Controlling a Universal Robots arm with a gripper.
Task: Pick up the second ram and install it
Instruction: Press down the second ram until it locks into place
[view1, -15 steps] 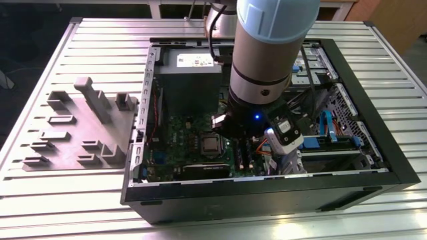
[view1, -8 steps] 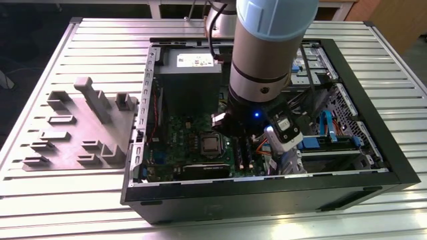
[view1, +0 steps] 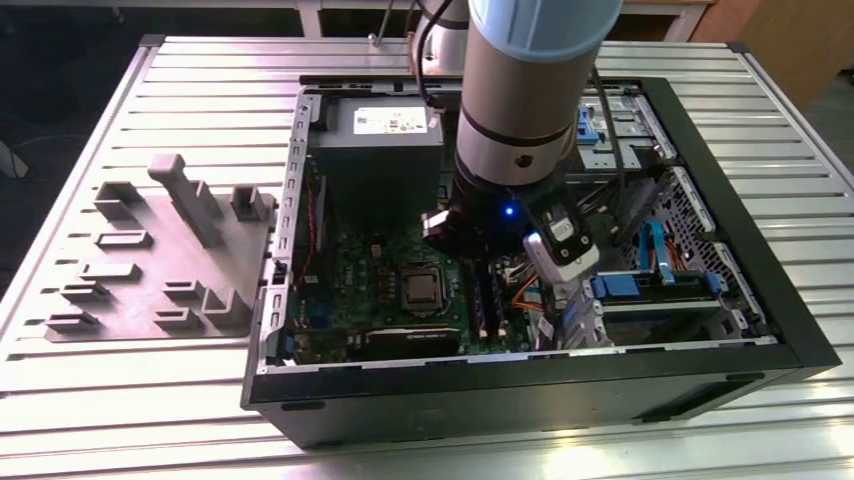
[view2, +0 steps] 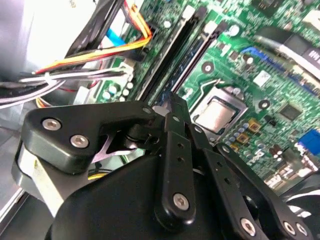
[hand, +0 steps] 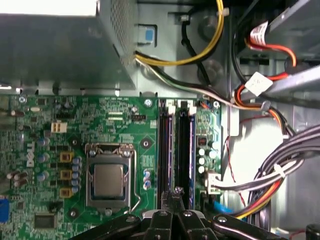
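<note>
Gripper (hand: 172, 196) closed, fingertips together over the motherboard's (hand: 125, 130) memory slots; the second ram (hand: 184, 150) looks seated there. You want even downward pressure, centred, until both latches click.

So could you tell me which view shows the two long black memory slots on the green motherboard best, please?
The first wrist view: both long black memory slots run nearly unobstructed. The second wrist view shows them slanted, their near ends hidden behind the end effector. In the exterior view they sit small beside the arm.

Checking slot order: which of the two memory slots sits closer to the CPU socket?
The memory slot directly beside the CPU socket; the other slot lies toward the board's cable-side edge.
</note>
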